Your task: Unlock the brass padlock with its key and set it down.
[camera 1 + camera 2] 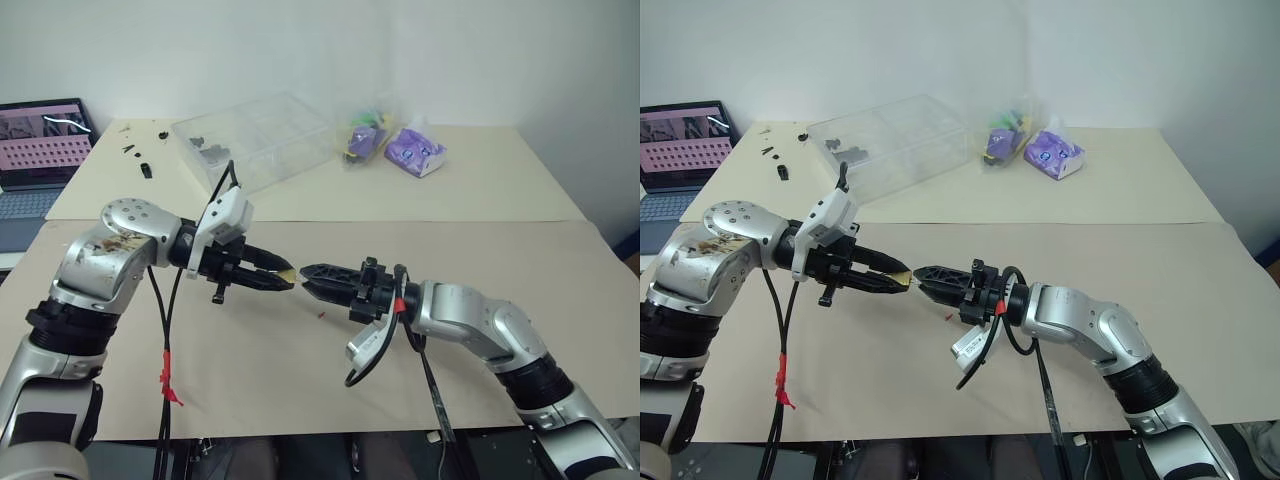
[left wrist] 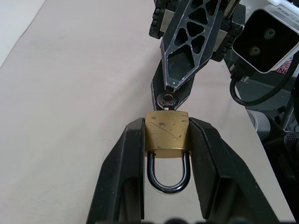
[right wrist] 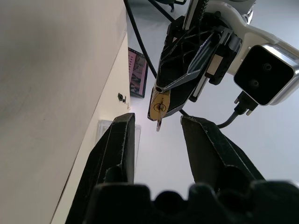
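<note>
Left wrist view shows the left gripper (image 2: 167, 140) clamped on the brass padlock (image 2: 167, 136), one black finger (image 2: 124, 168) pressed to each narrow side of the gold body, with the silver shackle (image 2: 167, 175) looping back between the fingers and seated in the body, so the lock reads as not yet open. At the keyhole face sits the round head of the key (image 2: 167, 100), already in the lock. The right gripper (image 2: 170, 88) points at it from the far side, its tips right at the key head; whether they pinch it cannot be made out there. In the right wrist view its fingers stand apart with a clear gap, and the padlock and key hang ahead of that gap rather than between the fingers, so the right gripper is judged open and holding nothing.

From the head camera, both grippers meet tip to tip in mid-air above the paper-covered table (image 1: 480, 250), the padlock a small gold fleck between them. A clear plastic box (image 1: 255, 140), some bagged items (image 1: 395, 145) and a laptop (image 1: 40, 150) lie well away.

The risks look plain. Closing off-centre could push the key sideways or knock it out. Twisting hard against a grip on only two narrow faces could rotate the padlock in the left fingers, or drop it onto the table.
</note>
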Controlling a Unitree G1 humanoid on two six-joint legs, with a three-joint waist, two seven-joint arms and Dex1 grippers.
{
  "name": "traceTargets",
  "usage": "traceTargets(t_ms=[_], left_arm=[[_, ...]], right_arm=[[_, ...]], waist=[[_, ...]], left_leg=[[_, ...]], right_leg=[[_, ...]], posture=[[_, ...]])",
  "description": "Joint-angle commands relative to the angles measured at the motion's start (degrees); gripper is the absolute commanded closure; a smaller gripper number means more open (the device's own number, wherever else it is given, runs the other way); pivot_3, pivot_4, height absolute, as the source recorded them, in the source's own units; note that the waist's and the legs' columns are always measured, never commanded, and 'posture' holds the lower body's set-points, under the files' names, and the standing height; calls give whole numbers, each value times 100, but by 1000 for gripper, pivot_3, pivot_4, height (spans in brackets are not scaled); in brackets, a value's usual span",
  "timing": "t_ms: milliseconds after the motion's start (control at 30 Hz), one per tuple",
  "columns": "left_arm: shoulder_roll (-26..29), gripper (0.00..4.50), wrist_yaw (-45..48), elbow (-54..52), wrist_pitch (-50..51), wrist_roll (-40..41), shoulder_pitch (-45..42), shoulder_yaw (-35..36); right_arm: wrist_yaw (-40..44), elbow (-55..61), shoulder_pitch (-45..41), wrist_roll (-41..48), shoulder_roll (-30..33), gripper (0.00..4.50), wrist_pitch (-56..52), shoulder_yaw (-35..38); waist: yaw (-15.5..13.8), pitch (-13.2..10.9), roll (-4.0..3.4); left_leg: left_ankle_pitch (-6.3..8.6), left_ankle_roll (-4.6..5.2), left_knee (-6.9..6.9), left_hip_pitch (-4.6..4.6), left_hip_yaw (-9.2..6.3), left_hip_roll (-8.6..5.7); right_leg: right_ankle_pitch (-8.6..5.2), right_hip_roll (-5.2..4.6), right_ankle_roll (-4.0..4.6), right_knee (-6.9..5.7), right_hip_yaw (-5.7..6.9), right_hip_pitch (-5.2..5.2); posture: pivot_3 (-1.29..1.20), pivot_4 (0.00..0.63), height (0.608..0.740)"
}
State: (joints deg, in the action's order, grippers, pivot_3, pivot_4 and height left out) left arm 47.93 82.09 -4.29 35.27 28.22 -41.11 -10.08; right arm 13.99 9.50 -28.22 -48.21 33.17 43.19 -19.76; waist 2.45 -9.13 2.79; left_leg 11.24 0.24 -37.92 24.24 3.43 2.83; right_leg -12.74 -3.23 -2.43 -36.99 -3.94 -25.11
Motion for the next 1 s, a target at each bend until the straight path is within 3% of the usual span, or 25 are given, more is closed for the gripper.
traceTargets(t_ms=[33,133,167,500,700,1000], left_arm=[[29,3649,18,-145,-38,3,-51,88],[46,3649,33,-157,-49,-3,-34,86],[51,3649,33,-167,-44,1,-29,90],[36,3649,-1,-176,-37,-4,-32,91],[21,3649,-41,-171,-53,-26,-17,92],[11,3649,-94,-199,-30,-21,2,124]], right_arm=[[-6,196,-8,141,23,3413,-69,156],[-16,181,8,129,38,4402,-54,162],[-12,187,14,128,39,4456,-58,163],[264,207,6,475,-2,4456,-121,71],[1543,327,82,2243,-128,4456,-943,-184],[2548,677,135,3454,-348,4456,-2184,-158]], waist=[[-1,0,0],[-1,0,0],[-1,0,0],[-1,0,0],[1,0,0],[-6,0,0]], left_leg=[[0,0,0,0,0,0],[0,0,0,0,0,0],[0,0,0,0,0,0],[0,0,0,0,0,0],[0,0,0,-1,-2,0],[0,0,0,-3,-4,1]], right_leg=[[0,0,0,0,0,0],[0,0,0,0,0,0],[0,0,0,0,0,0],[0,0,0,0,0,0],[4,0,5,0,0,3],[4,1,4,-2,1,5]], posture=[[0,150,740],[0,150,740],[0,150,740],[0,150,740],[0,150,740],[0,150,740]])
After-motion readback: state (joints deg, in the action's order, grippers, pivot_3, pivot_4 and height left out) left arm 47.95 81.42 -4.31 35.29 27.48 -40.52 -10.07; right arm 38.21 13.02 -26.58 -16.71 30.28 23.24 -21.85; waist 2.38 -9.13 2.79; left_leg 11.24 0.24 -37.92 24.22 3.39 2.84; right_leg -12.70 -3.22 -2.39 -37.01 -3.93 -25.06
